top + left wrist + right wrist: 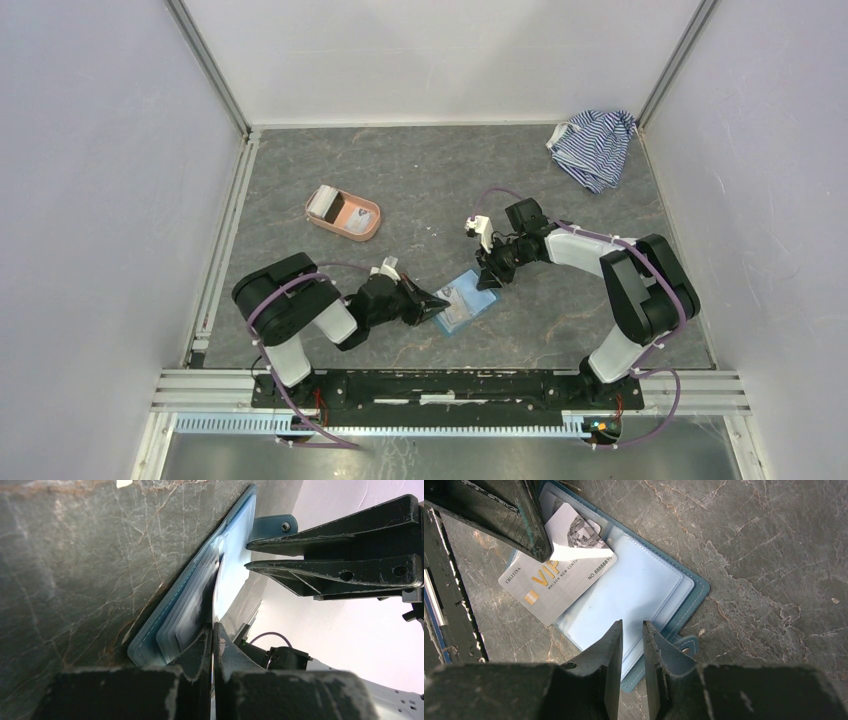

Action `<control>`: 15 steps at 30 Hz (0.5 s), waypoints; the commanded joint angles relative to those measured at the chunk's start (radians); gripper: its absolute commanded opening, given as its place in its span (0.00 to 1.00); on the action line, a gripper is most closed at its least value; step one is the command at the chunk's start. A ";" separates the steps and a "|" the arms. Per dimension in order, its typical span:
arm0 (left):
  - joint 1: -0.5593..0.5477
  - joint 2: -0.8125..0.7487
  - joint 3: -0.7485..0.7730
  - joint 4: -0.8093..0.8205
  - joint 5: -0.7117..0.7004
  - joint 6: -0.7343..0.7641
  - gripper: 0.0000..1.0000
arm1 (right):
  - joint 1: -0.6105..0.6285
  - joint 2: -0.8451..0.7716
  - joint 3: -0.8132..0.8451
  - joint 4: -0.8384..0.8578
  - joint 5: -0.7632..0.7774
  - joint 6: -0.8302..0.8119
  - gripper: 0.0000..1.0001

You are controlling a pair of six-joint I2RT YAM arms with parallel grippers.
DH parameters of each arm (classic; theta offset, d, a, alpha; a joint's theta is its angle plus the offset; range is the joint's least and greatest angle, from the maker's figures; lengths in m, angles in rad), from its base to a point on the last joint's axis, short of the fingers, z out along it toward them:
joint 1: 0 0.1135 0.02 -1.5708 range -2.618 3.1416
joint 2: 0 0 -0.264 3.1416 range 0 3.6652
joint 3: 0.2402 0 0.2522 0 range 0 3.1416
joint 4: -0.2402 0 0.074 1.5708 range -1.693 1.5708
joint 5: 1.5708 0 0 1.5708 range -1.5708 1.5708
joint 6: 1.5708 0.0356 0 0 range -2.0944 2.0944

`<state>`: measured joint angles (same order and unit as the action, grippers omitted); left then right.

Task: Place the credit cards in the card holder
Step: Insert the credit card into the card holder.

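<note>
Left: left arm folded low, stretched rightward over the grey marbled table. Left end effector clamped edge-on upon a silver-grey rectangular plastic credit card lettered VIP.

Centre: card slanted across one inner leaf of the open teal-blue folding card holder, flat on the table directly beneath both end effectors. One corner apparently at a clear pocket mouth, most of the card outside.

Right: right arm bent back from the far side. Right end effector with jaws narrowly apart, tips bearing on the holder's edge beside the snap tab, nothing visibly gripped.

Step in hand, by judgement: insertion of this card. Next move: squaring the card to the pocket, then a shallow push along the leaf, with the holder kept pinned.
</note>
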<state>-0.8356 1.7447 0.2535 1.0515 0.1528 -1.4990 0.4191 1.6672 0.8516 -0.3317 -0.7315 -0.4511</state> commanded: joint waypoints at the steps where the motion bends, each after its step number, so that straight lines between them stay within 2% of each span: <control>1: 0.015 0.052 -0.007 0.048 0.034 0.056 0.02 | 0.005 -0.015 0.035 0.000 0.006 -0.017 0.27; 8: 0.043 0.086 -0.017 0.078 0.063 0.077 0.02 | 0.005 -0.015 0.034 -0.002 0.006 -0.017 0.27; 15: 0.050 0.029 0.007 -0.070 0.049 0.156 0.02 | 0.005 -0.017 0.038 -0.003 0.003 -0.018 0.27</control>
<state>-0.7929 1.7981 0.2543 1.1229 0.2203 -1.4563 0.4191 1.6672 0.8543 -0.3347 -0.7315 -0.4515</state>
